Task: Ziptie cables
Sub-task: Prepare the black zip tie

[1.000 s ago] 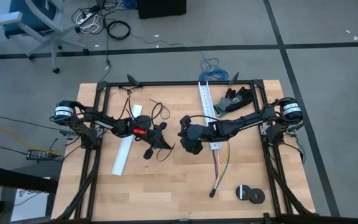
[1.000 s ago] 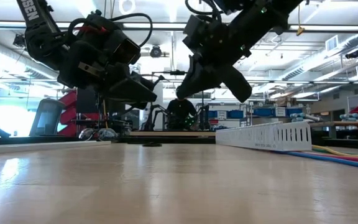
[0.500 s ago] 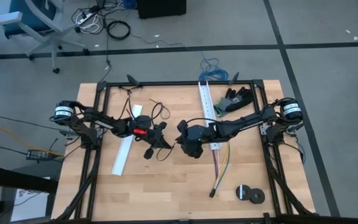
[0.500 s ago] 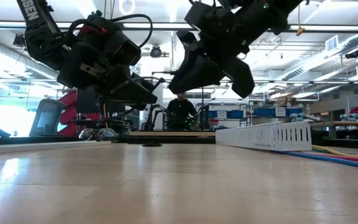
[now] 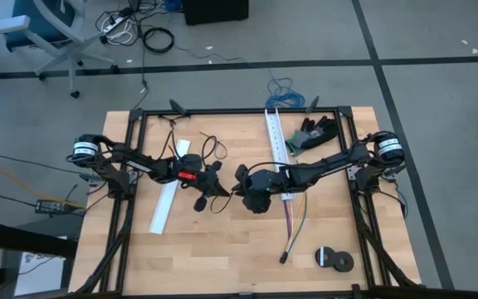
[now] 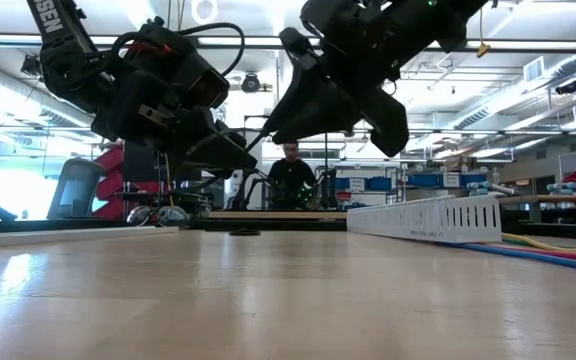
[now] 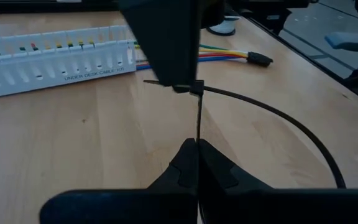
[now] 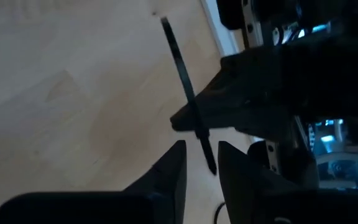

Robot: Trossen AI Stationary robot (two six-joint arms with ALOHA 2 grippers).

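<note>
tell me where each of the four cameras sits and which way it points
High view: above the table, looking straight down; both arms show, left gripper facing right gripper mid-table.
Low view: at tabletop height, looking level into the room; both arms hang in from above.
Left wrist view: on the left arm, looking past its shut fingers at the ziptie they pinch.
Right wrist view: on the right arm, looking past its parted fingers at the ziptie's end.
Shared: the white channel shows in the high, low and left wrist views.
</note>
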